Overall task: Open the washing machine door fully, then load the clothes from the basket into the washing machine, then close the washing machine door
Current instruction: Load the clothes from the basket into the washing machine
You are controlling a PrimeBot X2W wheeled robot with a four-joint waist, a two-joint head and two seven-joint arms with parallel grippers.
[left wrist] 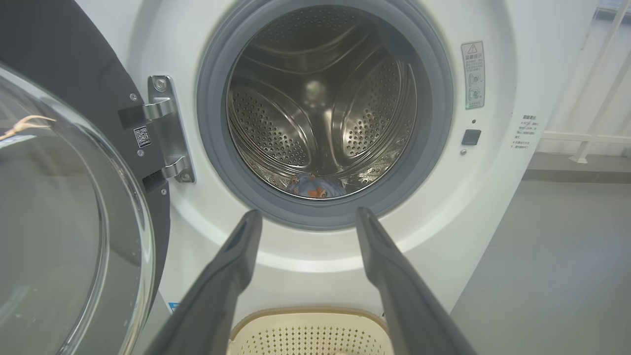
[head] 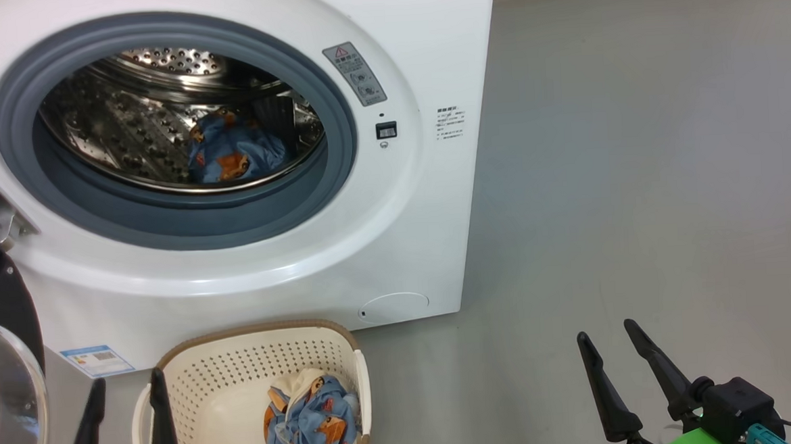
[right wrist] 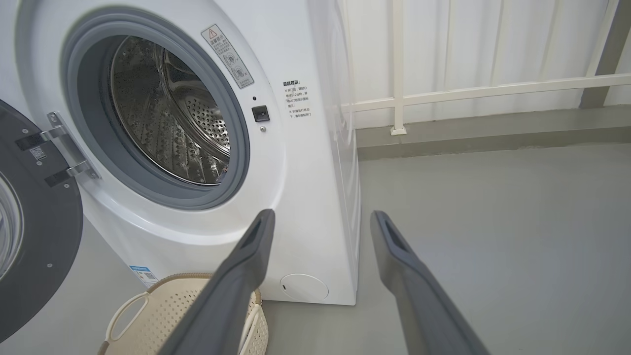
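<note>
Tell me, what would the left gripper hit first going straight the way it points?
Probably the grey gasket low on the washing machine; the left gripper might instead slip past into the drum. Depth is unclear.

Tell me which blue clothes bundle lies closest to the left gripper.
The bundle in the basket, beside the left gripper; the other bundle lies inside the drum.

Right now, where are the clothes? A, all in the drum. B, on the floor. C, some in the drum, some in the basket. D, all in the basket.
C: one blue printed piece lies in the drum, and another bundle sits in the basket.
</note>
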